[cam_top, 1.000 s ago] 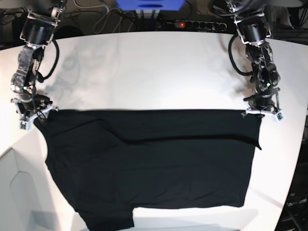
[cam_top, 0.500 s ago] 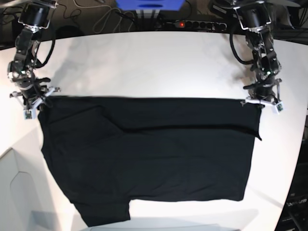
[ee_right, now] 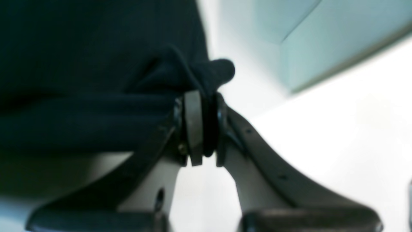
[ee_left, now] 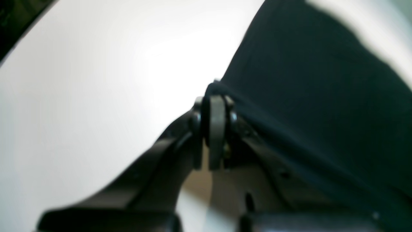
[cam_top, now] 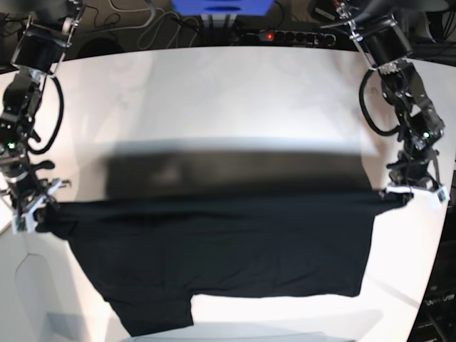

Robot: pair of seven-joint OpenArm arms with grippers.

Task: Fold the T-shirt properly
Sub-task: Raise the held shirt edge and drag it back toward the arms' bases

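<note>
Two-ended hold on the black T-shirt: the cloth [cam_top: 235, 249] lies across the lower middle of the base view, its far edge drawn up in a taut band from near the left edge to the right side, the rest of it spread flat nearer the bottom of the frame.
Raised band: lifted off the white desk [cam_top: 214, 85], by the look of the shadow behind it; best carried with both ends level and at one pace, so that the fold lands straight.
Tension: enough to keep the band from sagging, but a hard pull outward could drag the lower layer or slip a corner loose.
Loose fold by the right grip: a rounded bunch stands beyond the fingertips in the right wrist view; it likely wants smoothing once laid down.
Left end effector [ee_left: 214, 129]: closed on the shirt's corner, cloth pinched between the fingertips.
Right end effector [ee_right: 205, 129]: nearly closed, a thicker gather of fabric clamped between its fingers.
Left arm [cam_top: 406, 100]: reaches down from the upper right of the base view, its tip out past the shirt's side.
Right arm [cam_top: 32, 107]: comes down the left edge of the frame, tip slightly lower in the picture than the other.
</note>
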